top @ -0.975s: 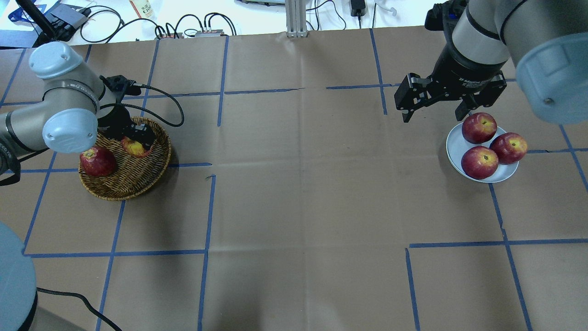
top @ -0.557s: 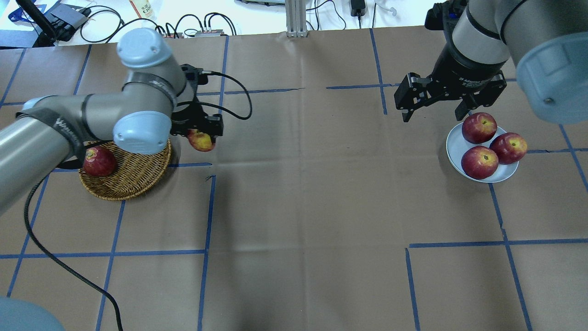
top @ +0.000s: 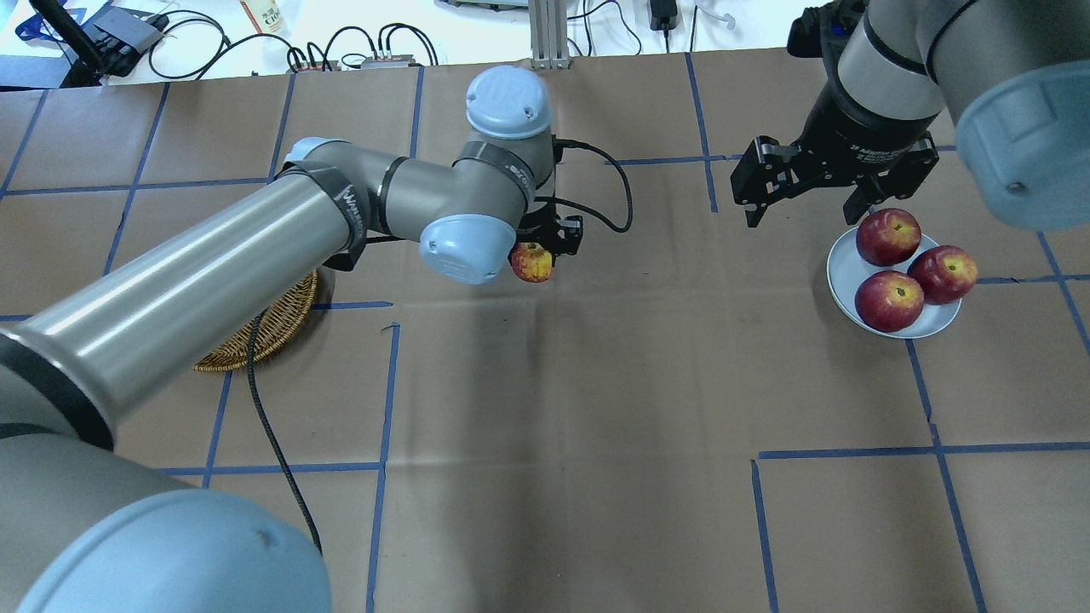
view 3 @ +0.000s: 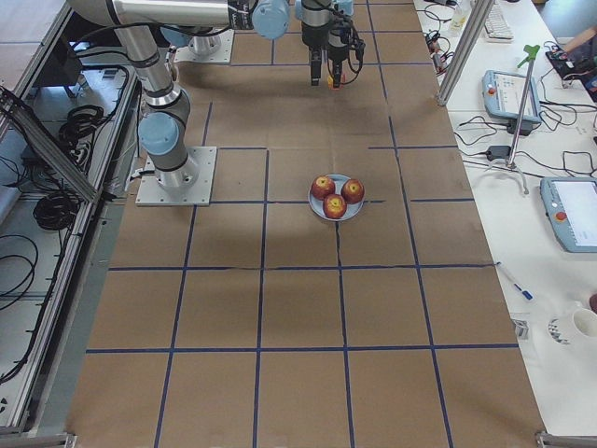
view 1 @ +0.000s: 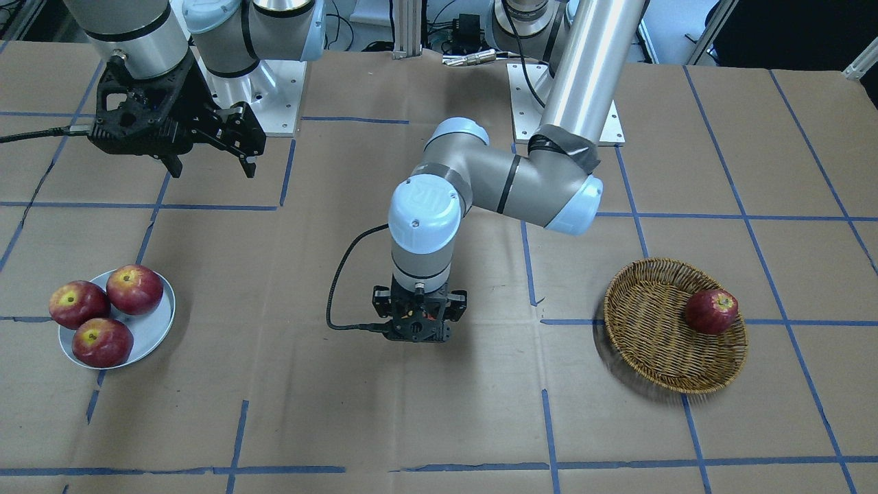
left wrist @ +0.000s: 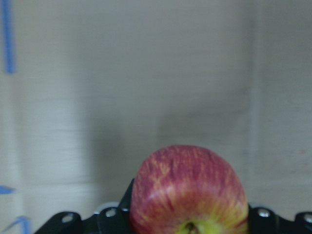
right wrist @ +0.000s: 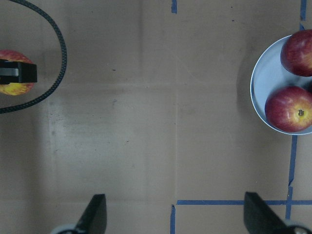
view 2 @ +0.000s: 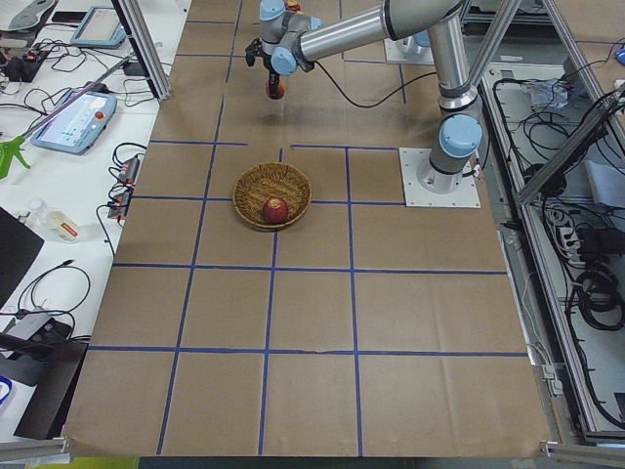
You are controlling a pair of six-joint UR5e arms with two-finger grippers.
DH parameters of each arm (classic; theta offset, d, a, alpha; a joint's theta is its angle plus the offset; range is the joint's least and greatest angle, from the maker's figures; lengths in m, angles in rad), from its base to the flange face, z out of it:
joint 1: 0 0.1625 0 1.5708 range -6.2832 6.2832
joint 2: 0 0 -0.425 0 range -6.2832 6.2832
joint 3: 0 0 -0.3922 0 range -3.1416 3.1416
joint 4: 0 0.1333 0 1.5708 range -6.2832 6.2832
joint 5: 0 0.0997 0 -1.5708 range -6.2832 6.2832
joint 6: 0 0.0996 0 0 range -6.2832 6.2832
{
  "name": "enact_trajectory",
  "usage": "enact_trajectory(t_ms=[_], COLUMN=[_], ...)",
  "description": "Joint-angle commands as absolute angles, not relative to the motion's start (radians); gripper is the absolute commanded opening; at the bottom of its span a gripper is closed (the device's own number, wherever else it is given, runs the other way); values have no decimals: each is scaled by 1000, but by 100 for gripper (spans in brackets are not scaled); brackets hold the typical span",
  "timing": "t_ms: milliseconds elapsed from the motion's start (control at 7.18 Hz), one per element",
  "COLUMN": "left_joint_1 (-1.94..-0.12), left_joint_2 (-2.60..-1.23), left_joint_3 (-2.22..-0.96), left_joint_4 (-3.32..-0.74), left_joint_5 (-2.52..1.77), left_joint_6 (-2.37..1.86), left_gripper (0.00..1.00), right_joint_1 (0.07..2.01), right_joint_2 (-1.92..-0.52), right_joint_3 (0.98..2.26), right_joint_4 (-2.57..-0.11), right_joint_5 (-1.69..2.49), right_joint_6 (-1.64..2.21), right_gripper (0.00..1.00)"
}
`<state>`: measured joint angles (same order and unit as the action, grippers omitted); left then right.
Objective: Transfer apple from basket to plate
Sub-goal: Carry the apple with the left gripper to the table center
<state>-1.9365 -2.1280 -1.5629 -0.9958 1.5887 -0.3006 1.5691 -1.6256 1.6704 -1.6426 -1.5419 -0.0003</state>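
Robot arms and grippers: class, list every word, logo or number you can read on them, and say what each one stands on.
"2F Adaptive": white print on the right gripper body; the rest is unreadable.
"UR": logo on the left arm's blue joint cap.
Print on the left arm's black band: too blurred to read.

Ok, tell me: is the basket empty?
No, a dark-red apple lies inside the basket, near its rim.

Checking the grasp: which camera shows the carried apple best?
Left wrist-mounted: the apple fills the lower frame, with its streaks and yellow stem hollow clear. Overhead shows it small. Right wrist-mounted catches it at the frame edge. Front-facing mostly hides it.
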Motion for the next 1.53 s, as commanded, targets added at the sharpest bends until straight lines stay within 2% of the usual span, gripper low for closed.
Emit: enact_trajectory(t_ms=[0, 279, 557, 697, 836, 975, 1393], left_joint_1=[-1962, -1962, -1962, -1962, -1962, -1962, -1977], left_joint_2=[-2164, -2155, -2172, -2168, -2169, -2171, -2126], left_joint_3=[-1566, -1574, -1575, -1574, -1574, -1572, -1572], left_joint_4=[-991, -991, -991, -991, -991, -997, -1026], left_joint_5=[1586, 1578, 1582, 1580, 1583, 1582, 1580], left_joint_6=[-319, -314, -314, -314, -314, -314, -318], left_gripper=[38, 39, 51, 52, 70, 98, 98], right_joint_1=[1568, 1568, 1568, 1568, 1568, 1568, 1568], right_joint_2=[-1624, -1626, -1626, -1626, -1626, -1626, -1626], right_joint_3=[1674, 1672, 1674, 1674, 1674, 1674, 1674], right_joint_4=[-1641, -1641, -1641, -1641, -1643, -1641, -1641], right_joint_5=[-1543, -1542, -1542, -1542, -1542, -1543, -1543], right_joint_6=[-2, -2, -2, -2, -2, -2, -2], right_gripper=[100, 100, 100, 100, 100, 100, 100])
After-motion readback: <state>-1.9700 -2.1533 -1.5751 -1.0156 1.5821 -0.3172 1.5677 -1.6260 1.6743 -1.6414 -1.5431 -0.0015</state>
